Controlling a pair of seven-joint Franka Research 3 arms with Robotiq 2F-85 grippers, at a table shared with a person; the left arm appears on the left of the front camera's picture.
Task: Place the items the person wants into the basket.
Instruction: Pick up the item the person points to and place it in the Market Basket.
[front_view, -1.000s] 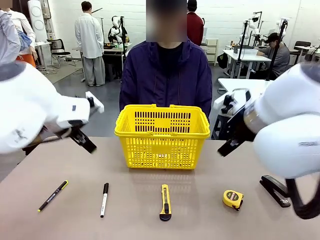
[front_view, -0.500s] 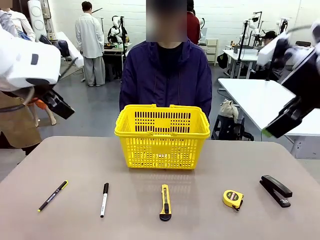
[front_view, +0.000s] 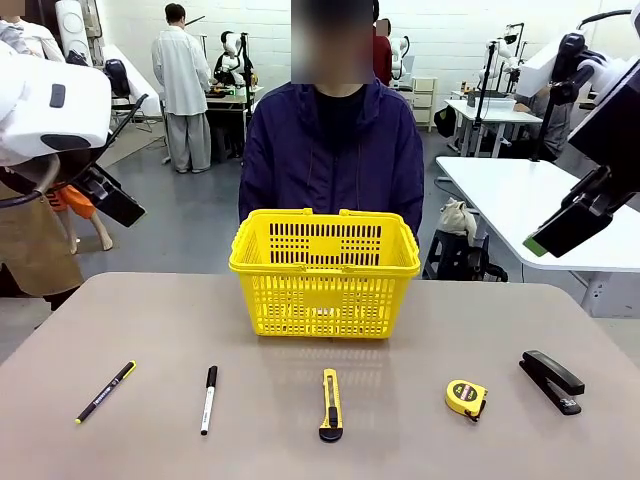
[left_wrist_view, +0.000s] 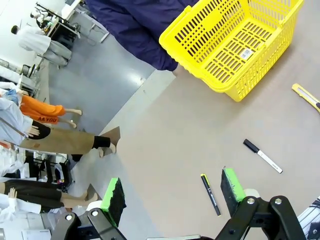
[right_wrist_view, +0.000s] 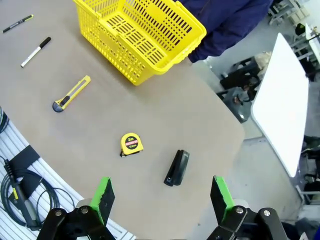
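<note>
The yellow basket stands at the far middle of the table, right in front of the person in the dark jacket. Along the near edge lie the white marker, the yellow-black utility knife and the round tape measure. My left gripper hangs high off the table's left side; its wrist view shows it open and empty above the marker. My right gripper hangs high at the right, open and empty.
A thin black pen lies at the near left and a black stapler at the near right. A white table stands beyond the right edge. People in white coats stand far behind.
Both arms have lifted from low over the table and swung outward to the sides. Nothing on the table has moved, and both grippers stayed open.
</note>
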